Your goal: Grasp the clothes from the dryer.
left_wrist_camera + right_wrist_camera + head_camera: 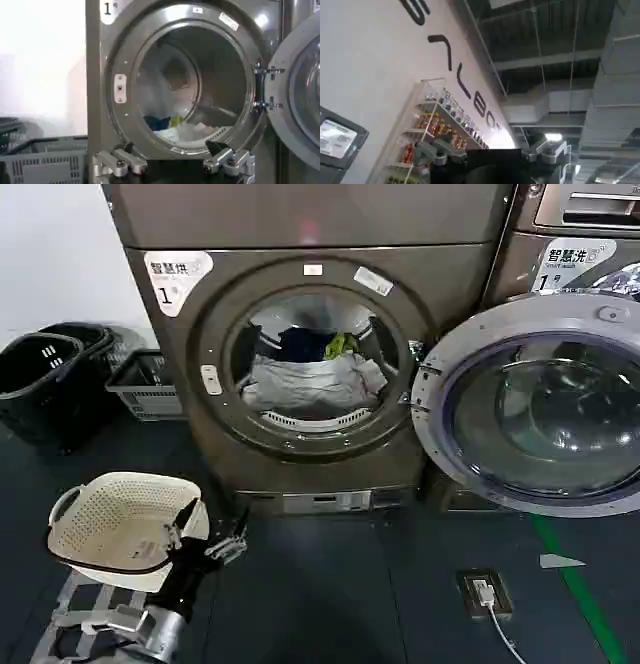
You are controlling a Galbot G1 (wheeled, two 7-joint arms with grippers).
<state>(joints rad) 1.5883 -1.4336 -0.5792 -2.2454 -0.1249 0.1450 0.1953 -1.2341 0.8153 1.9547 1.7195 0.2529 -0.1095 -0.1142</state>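
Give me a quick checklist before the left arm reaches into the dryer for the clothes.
1. Round door of the bronze-grey front-loading dryer swung open: ok.
2. Whitish-grey, navy and yellow-green clothes heap lying at the drum mouth: ok.
3. Left pincer open, facing the porthole: ok.
4. Left pincer low outside the dryer beside the cream perforated basket, not yet at the clothes: not ok.
5. Right pincer open, pointing toward the ceiling: ok.

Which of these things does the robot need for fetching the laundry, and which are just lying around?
Needed: the clothes inside the dryer, whose door hangs open; the left gripper, open, facing the drum.

Lying about: cream basket, dark baskets, grey crate, floor socket, neighbouring machine.
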